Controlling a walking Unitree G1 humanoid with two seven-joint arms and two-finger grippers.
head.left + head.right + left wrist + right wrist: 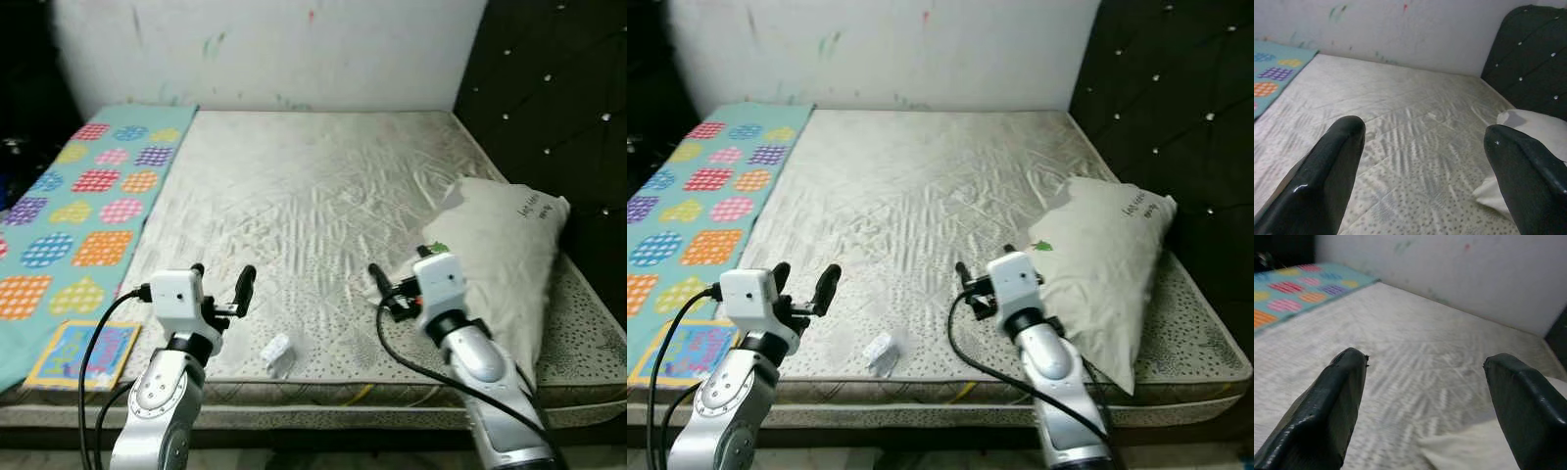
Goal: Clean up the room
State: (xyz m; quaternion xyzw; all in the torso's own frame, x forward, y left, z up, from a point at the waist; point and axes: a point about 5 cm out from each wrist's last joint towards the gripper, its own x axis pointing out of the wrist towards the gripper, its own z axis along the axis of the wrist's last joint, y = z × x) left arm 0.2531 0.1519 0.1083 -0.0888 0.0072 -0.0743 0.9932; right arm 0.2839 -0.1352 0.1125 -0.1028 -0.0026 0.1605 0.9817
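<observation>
Above the mattress [313, 186], both grippers' fingers [1327, 171] spread wide; pillow [509, 255] writing unreadable.

you get even, fairly bright light on the mattress [313, 196], with the headboard [558, 98] and the far left corner going near black. head views are somewhat blurred; both wrist views are soft, with the near fingers [1327, 176] fairly sharp and a small glint on one.

Quilted, faintly shiny cloth mattress [313, 196]; matt cloth pillow [509, 255]; tufted headboard [558, 108].
</observation>
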